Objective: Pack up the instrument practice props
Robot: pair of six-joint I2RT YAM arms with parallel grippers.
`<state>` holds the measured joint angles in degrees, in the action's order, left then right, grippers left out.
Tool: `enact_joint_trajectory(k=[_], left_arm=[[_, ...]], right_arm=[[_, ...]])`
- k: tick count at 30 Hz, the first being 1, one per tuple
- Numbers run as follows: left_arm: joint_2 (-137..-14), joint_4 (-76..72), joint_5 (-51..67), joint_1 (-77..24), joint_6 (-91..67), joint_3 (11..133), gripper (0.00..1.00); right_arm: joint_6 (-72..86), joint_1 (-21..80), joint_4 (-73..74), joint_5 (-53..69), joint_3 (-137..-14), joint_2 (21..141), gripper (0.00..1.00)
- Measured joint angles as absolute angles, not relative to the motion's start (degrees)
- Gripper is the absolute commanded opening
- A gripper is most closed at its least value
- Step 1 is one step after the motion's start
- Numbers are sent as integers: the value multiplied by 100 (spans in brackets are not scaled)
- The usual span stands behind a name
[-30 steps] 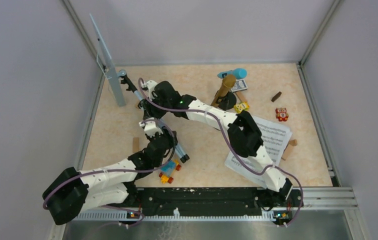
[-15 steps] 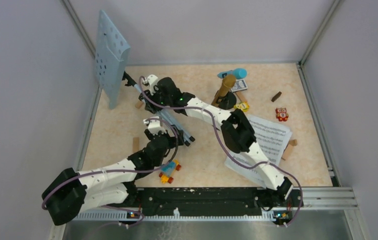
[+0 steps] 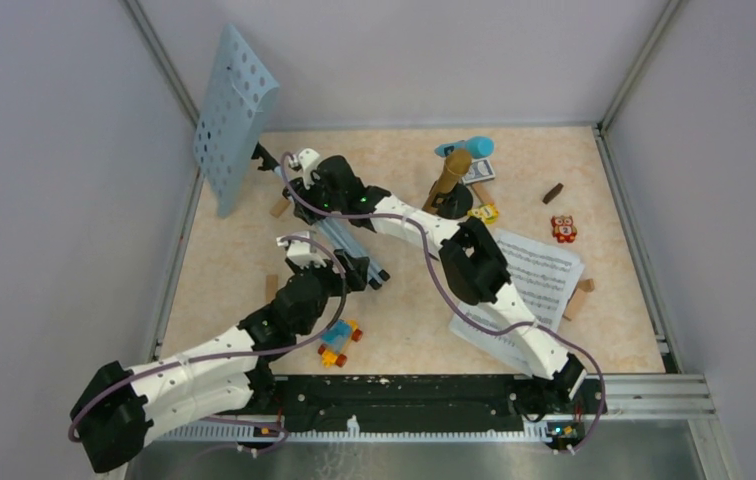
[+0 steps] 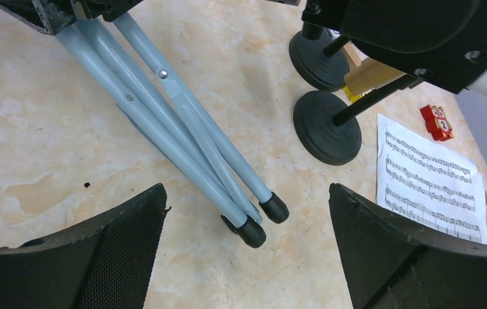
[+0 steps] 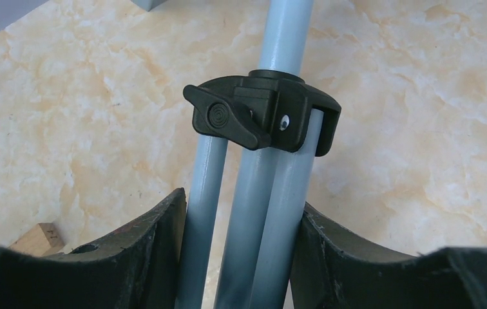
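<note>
On the marbled desk [image 3: 234,260] we hold the rack legs [image 5: 254,193] pinched in our right fingers [image 5: 138,257], their feet [image 4: 261,219] lying beyond our wide-open, empty left fingers [image 4: 99,257].

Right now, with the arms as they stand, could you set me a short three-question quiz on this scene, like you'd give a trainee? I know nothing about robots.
1. True or false: the left tool is shut on the sheet music.
2. What is the right tool clamped on? A the gold microphone; B the music rack's folded legs; C the toy car.
3. In the left wrist view, how many black round-based holders can you see?

Key: 1 false, it is open and grips nothing. 2 B. 3 two.
</note>
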<state>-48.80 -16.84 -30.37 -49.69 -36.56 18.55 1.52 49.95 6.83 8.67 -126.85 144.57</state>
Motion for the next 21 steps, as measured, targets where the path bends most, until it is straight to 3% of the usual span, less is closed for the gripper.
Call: enact_joint_trajectory(k=[8,12,16,21], left_arm=[[-3999,-1221,-2816,-4971,-3588,1855,99],[-3535,-1100,-2777,-4971,-3511,1859,99],[-3358,-851,-2764,-4971,-3476,1911,99],[-3288,-462,-2740,-4971,-3476,2075,99]], right_arm=[[292,4954,401,1074,-12687,14671,14],[322,4950,329,1127,-12687,14704,31],[333,4950,327,1076,-12687,14706,56],[-16,4939,377,860,-12667,14706,70]])
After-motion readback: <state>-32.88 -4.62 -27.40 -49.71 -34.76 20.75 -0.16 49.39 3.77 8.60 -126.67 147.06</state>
